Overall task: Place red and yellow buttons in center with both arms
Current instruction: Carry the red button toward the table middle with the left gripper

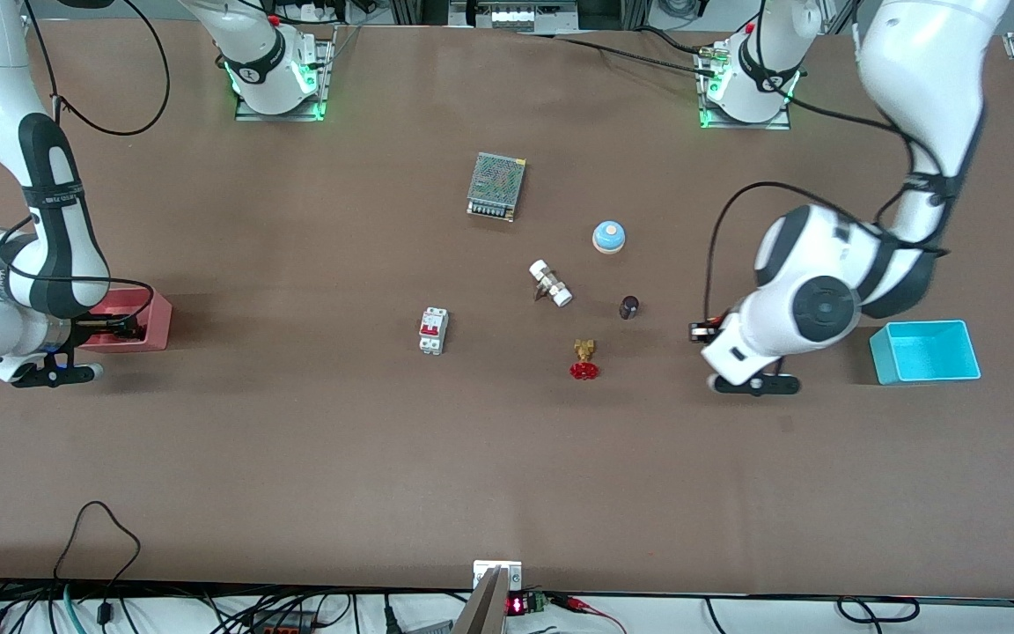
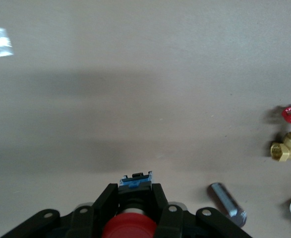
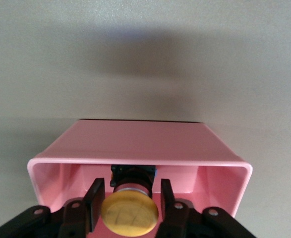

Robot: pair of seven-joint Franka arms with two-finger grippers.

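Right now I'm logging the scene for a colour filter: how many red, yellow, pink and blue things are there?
Red: 2, red push button, valve handwheel
Yellow: 1, yellow push button
Pink: 1, pink bin
Blue: 2, blue bin, blue-domed bell
Total: 6

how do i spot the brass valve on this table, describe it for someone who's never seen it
Start at the silver mesh box near the middle of the brown table and come toward the front camera, past the blue-domed bell. The brass valve is the middle cluster's nearest piece, the only one with a red handwheel.
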